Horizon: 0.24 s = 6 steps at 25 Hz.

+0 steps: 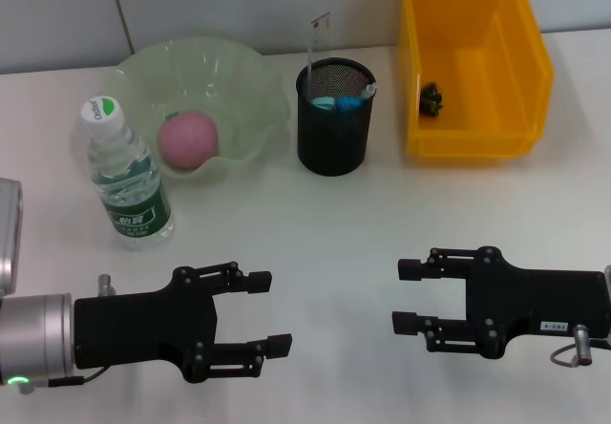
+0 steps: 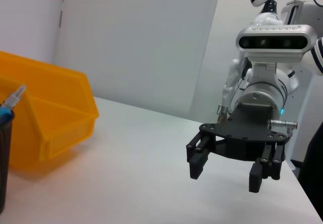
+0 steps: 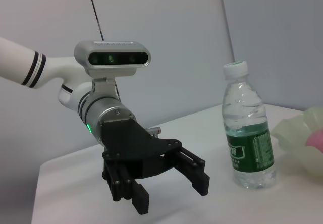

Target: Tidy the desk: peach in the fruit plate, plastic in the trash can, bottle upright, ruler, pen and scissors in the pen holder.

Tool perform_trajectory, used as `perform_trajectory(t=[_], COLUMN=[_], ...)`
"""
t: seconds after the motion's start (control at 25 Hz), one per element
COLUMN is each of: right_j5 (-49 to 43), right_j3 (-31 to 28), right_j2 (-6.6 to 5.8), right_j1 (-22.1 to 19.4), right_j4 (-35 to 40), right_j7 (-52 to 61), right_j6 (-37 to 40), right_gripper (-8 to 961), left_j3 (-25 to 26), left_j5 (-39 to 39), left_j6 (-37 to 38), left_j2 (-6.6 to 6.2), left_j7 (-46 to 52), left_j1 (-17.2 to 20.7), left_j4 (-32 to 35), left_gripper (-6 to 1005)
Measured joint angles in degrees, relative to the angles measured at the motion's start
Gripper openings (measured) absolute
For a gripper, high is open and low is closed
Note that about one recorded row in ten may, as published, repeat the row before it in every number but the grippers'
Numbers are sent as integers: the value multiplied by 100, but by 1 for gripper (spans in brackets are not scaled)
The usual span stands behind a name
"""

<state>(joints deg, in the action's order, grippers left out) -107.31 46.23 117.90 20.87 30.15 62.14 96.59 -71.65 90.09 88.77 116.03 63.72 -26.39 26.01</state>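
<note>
1. Left gripper (image 1: 263, 311) low over bare table (image 1: 325, 243), near edge, fingers spread, holding nothing.
2. Right gripper (image 1: 409, 297) level with it on the right, jaws apart, also holding nothing; tips face the left gripper across a wide gap.
3. Bottle (image 1: 127, 172) upright, capped, just beyond the left gripper and touching the plate's near-left rim.
4. Peach (image 1: 189, 138) inside the green plate (image 1: 250, 85), far left.
5. Holder (image 1: 332, 118), black mesh, right of plate, between plate and bin; clear ruler (image 1: 314, 42) sticking up from it, blue items and a pen tip (image 1: 368, 90) at the rim. Scissors not told apart.
6. Bin (image 1: 474, 61), yellow, far right; small dark crumpled object (image 1: 431, 99) on its floor.
7. Nothing lying between grippers and the far row.
8. Left wrist view only: right gripper (image 2: 229, 169) from the front with its wrist camera, bin wall (image 2: 45, 118), holder edge (image 2: 5, 163).
9. Right wrist view only: left gripper (image 3: 171, 186) from the front, bottle (image 3: 247, 128) in profile with green label, plate edge (image 3: 298, 133), sliver of pink peach (image 3: 317, 139).
</note>
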Motion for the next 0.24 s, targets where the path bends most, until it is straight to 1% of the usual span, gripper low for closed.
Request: perform_trajectory(t=[0.24], right_j5=[0], right_j3=[0], right_j2=[4], right_j1=[-13], right_j4=[0], right_j7=[10], right_j6=[9], right_gripper=[652], left_j3=[0], left_j5=[0], left_j6=[19], left_j2=[-12], left_j7=[0], left_j1=[1], left_j4=[1], left_gripper=[791])
